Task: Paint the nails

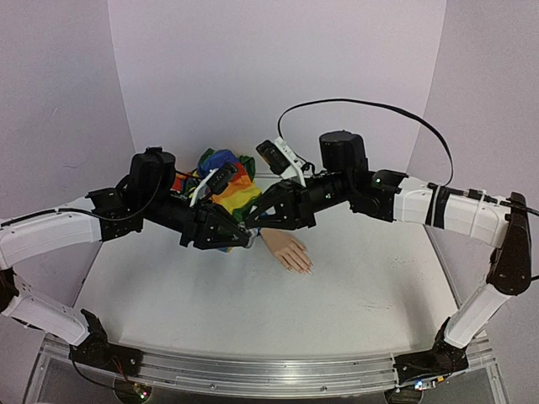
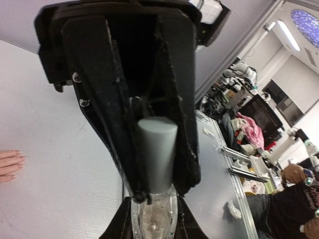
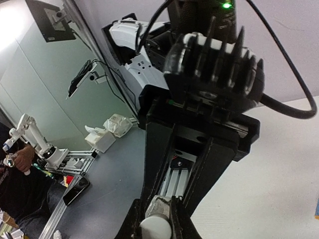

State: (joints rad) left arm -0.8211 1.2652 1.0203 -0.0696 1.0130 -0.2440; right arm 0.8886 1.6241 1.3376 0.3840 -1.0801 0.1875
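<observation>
The peach mannequin hand [image 1: 286, 251] lies palm down on the white table, its rainbow sleeve [image 1: 232, 181] running back behind the arms. Its nails [image 1: 305, 268] point toward the near right; fingertips also show at the left edge of the left wrist view, hand [image 2: 10, 165]. Just above the wrist the two grippers meet tip to tip. My left gripper [image 1: 238, 236] [image 2: 152, 219] is shut on the small clear bottle [image 2: 155, 214]. My right gripper [image 1: 257, 220] [image 3: 157, 225] is shut on the bottle's pale cap [image 2: 157, 152] [image 3: 157, 230], which sits on the bottle.
Pale purple backdrop walls close in the table at the back and sides. An aluminium rail [image 1: 269, 374] runs along the near edge by the arm bases. A black cable [image 1: 362, 105] loops above the right arm.
</observation>
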